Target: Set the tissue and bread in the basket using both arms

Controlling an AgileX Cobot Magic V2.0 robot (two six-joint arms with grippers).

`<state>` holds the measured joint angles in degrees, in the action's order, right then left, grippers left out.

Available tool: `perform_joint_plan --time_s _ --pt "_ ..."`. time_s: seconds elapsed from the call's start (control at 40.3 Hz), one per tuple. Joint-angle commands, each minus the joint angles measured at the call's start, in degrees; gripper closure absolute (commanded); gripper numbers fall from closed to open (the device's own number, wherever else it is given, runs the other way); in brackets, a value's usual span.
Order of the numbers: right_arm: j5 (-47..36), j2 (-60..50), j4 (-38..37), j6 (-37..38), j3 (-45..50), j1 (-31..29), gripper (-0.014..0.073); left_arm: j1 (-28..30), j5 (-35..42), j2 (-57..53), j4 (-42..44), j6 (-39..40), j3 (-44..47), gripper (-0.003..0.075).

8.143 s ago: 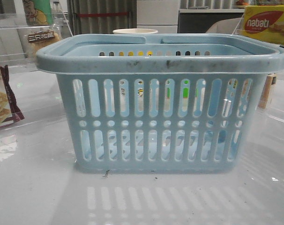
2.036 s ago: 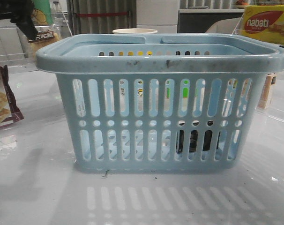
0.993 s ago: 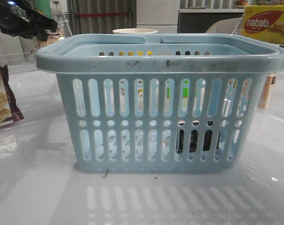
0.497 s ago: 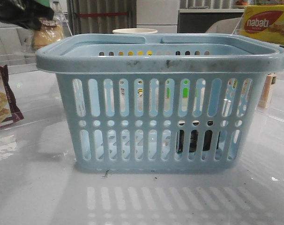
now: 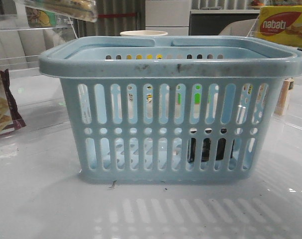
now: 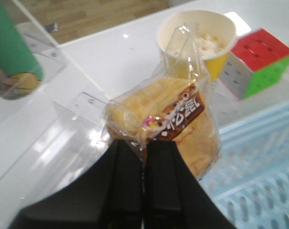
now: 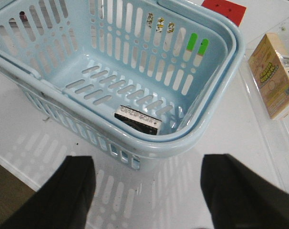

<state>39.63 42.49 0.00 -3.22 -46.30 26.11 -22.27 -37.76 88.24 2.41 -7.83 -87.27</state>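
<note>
We seem to be in a mock shop set up in a lab: a pale blue shopping basket (image 5: 173, 107) stands on a glossy white counter (image 5: 41, 199), packaged snacks like the nabati box (image 5: 283, 25) at two o'clock, clear acrylic display racks (image 5: 21, 35) at ten o'clock.

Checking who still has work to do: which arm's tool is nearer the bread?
Left. The left tool is shut on the bread, holding it up near the basket. The right tool is open and empty, apart from it, above the basket's near rim.

Bread (image 6: 175, 121) now lifted higher
</note>
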Motion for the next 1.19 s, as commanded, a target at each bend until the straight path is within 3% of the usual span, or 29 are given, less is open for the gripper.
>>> perform_joint_plan --time_s 0.0,0.174,0.323,0.422,0.521,0.596,0.844,1.167 --pt "-3.9 -0.4 -0.7 -0.5 -1.6 0.1 0.0023 -4.8 -0.8 -2.6 0.0 -1.4 -1.9 0.0629" --pt "-3.9 -0.4 -0.7 -0.5 -1.6 0.1 0.0023 -10.9 -1.8 0.3 0.0 -1.4 -1.3 0.0629" --pt "-3.9 -0.4 -0.7 -0.5 -1.6 0.1 0.0023 -12.7 -2.0 3.3 -1.2 -1.4 -1.3 0.0610" --pt "-3.9 -0.4 -0.7 -0.5 -1.6 0.1 0.0023 -12.8 -2.0 4.7 -4.0 -1.4 -1.3 0.0489" --pt "-3.9 -0.4 -0.7 -0.5 -1.6 0.1 0.0023 -12.8 -1.8 5.1 -5.6 -1.4 -1.3 0.0316" --pt "-3.9 -0.4 -0.7 -0.5 -1.6 0.1 0.0023 -12.8 -2.2 5.1 -5.6 -1.4 -1.4 0.0253" --pt "-3.9 -0.4 -0.7 -0.5 -1.6 0.1 0.0023 -12.8 -5.3 -0.2 -7.0 -1.4 0.6 0.0267" --pt "-3.9 -0.4 -0.7 -0.5 -1.6 0.1 0.0023 -12.8 -1.3 -18.3 -10.2 -1.4 17.4 0.0267"
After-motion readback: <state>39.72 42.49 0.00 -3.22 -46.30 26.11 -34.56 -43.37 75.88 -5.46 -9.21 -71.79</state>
